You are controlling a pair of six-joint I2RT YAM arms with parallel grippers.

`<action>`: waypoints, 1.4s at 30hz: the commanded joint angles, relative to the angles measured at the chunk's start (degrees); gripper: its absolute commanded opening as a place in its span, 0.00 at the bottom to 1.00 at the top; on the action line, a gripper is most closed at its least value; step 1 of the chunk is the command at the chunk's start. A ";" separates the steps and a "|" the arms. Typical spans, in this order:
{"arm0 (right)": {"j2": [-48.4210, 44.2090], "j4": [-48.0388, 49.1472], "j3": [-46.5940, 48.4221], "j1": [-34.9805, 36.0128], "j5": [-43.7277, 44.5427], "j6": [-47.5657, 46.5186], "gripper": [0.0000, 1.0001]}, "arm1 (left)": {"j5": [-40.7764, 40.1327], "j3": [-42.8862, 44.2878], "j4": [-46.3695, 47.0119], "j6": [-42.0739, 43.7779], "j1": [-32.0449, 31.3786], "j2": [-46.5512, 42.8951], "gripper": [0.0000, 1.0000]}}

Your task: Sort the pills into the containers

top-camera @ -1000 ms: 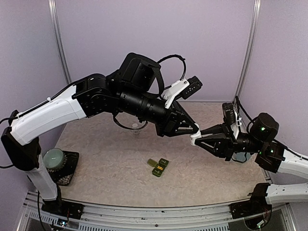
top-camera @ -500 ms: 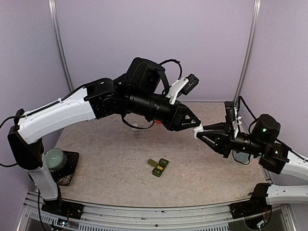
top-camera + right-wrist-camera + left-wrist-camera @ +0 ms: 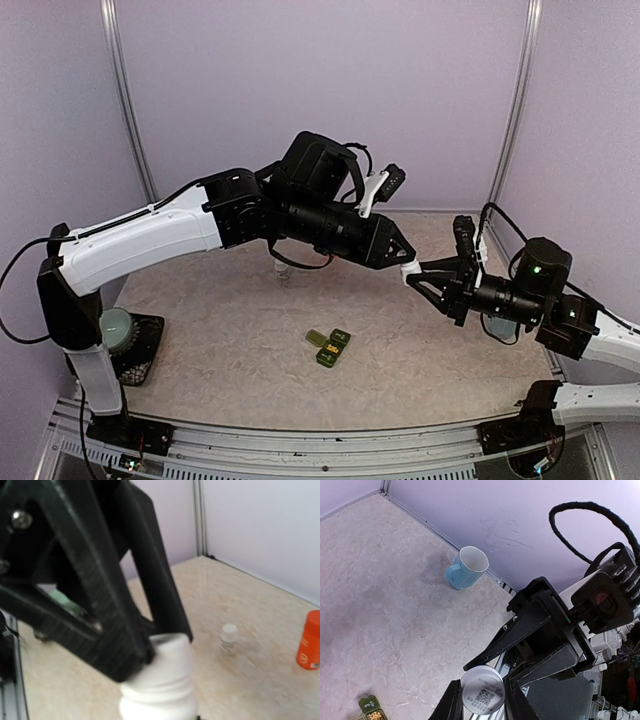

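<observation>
Both arms have come down a little, joined at the white pill bottle (image 3: 160, 685). Our left gripper (image 3: 482, 700) and right gripper (image 3: 413, 273) are each closed on it. We judge this is uncapping, so a twist comes next. We count two bottles and one strip of three containers (image 3: 328, 346), on the table well below it.

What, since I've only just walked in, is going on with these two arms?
The two arms meet in mid-air, both holding one white bottle. The left fingers clamp its top end and the right fingers close on it from the other side, probably to open it. The containers lie on the table below with one lid open; at least one compartment holds yellowish pills.
</observation>
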 commanded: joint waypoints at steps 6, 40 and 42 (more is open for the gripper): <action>0.35 -0.52 4.67 0.14 12.10 -6.19 0.12 | 3.99 -2.30 -4.37 -5.30 -1.29 2.37 0.18; -2.00 -0.50 7.57 0.19 -25.04 8.41 0.16 | 25.86 -1.85 -9.24 34.14 -5.53 -0.53 0.28; -1.05 -1.02 7.71 0.19 -26.90 8.88 0.16 | 26.14 -1.29 -10.59 35.41 -5.54 -0.81 0.31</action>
